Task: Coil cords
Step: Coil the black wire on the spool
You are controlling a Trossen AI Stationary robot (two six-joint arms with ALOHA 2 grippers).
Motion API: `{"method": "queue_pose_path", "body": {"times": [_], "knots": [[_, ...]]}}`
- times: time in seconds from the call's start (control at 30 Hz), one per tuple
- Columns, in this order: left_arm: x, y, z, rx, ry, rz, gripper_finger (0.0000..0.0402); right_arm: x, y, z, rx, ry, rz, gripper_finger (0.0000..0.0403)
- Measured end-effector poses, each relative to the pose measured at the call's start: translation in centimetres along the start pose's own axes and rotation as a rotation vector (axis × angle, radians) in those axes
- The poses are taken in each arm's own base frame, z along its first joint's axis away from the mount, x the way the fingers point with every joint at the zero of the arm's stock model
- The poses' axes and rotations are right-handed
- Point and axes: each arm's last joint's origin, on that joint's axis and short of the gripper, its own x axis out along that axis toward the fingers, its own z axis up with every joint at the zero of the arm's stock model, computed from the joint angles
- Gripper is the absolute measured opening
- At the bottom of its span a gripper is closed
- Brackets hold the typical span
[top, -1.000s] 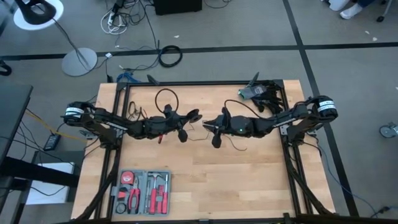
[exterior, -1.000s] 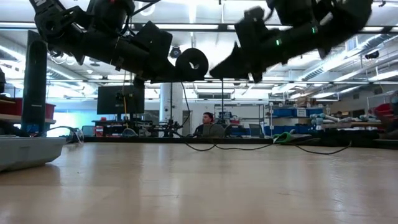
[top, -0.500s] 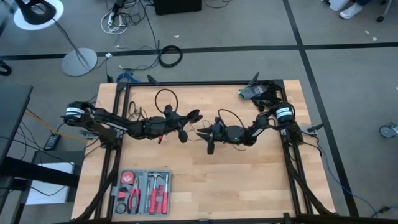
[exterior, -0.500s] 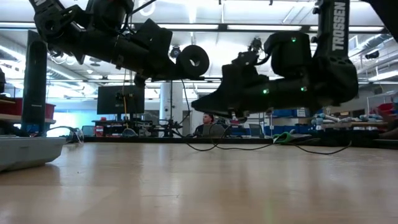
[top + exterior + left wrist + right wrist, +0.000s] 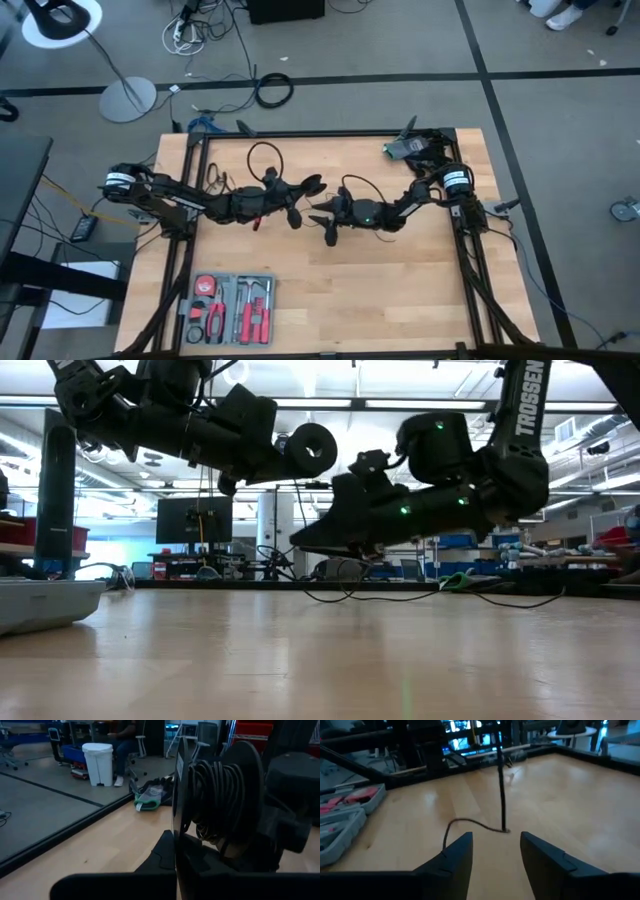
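Observation:
A round black puck (image 5: pixel 310 450) with thin black cord wound on it (image 5: pixel 215 790) hangs above the table's middle, with my left gripper (image 5: pixel 298 195) shut on it. From it the cord (image 5: pixel 500 780) drops straight to the tabletop, and its loose end (image 5: pixel 465 822) lies there in a curve. My right gripper (image 5: pixel 322 222) stands open, low over the table, just right of the puck. Its fingers (image 5: pixel 457 855) point at the hanging cord from a short way off and touch nothing. My left gripper holds the puck by its lower part (image 5: pixel 177 837), pinched between the two fingers. The fingers come level from the table's left. The puck stands on edge beyond the fingertips, lifted clear of the table, with cord trailing down from it.
A grey case of red-handled tools (image 5: pixel 228 308) lies at the near left. A green and grey bundle (image 5: pixel 410 148) sits at the far right corner. Black frame rails (image 5: pixel 330 133) run along the table's far edge and sides. Bare wood lies at the near right.
My right gripper has come down from puck height to just above the table and moved a little toward the left gripper, its arm folding back at the elbow. The left gripper and the puck have kept still.

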Motion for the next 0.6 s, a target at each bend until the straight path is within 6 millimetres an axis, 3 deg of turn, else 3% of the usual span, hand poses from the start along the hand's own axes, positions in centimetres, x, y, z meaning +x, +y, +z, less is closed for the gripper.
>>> {"method": "queue_pose_path", "body": {"times": [0.23, 0.37, 0.5, 0.6], "knots": [[0.00, 0.00, 0.01, 0.000, -0.001, 0.000, 0.0000, 0.43, -0.51, 0.71, 0.045, -0.037, -0.006, 0.0128], [0.00, 0.00, 0.02, 0.000, -0.002, 0.000, 0.0000, 0.44, -0.58, 0.71, 0.059, -0.035, -0.001, 0.0086], [0.00, 0.00, 0.02, -0.001, -0.002, 0.000, 0.0000, 0.35, -0.61, 0.59, 0.074, -0.029, 0.000, 0.0018], [-0.01, -0.02, -0.06, 0.000, 0.005, -0.001, 0.0000, 0.07, -0.71, 0.28, 0.086, -0.015, -0.003, 0.0010]]}}
